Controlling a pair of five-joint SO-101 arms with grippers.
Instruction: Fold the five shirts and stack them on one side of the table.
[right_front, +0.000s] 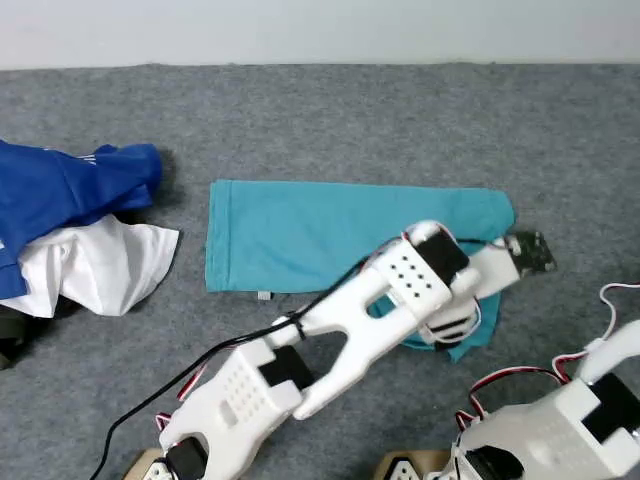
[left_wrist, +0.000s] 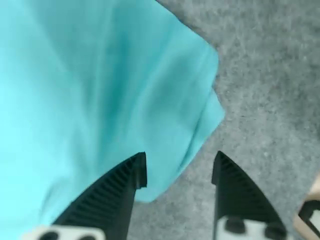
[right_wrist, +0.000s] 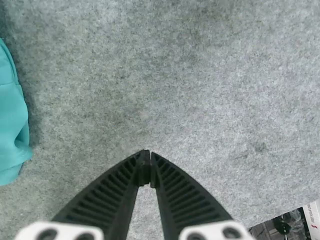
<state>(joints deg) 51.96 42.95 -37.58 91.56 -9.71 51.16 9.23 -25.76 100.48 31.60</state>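
Observation:
A teal shirt (right_front: 330, 235) lies folded into a long band across the middle of the grey table. My left arm stretches over its right end, and my left gripper (left_wrist: 180, 172) hangs open just above the shirt's corner (left_wrist: 200, 125), one finger over the cloth and the other over bare carpet. At the left edge a blue shirt (right_front: 60, 185) is heaped on a crumpled white shirt (right_front: 100, 265). My right arm (right_front: 560, 420) rests at the front right, its gripper (right_wrist: 150, 167) shut over bare carpet, with the teal shirt's edge (right_wrist: 10, 125) to one side.
The table is covered in grey carpet (right_front: 400, 120), bare along the back and at the right. A black cable (right_front: 190, 375) runs along the left arm. A white wall (right_front: 320, 30) rises behind the table.

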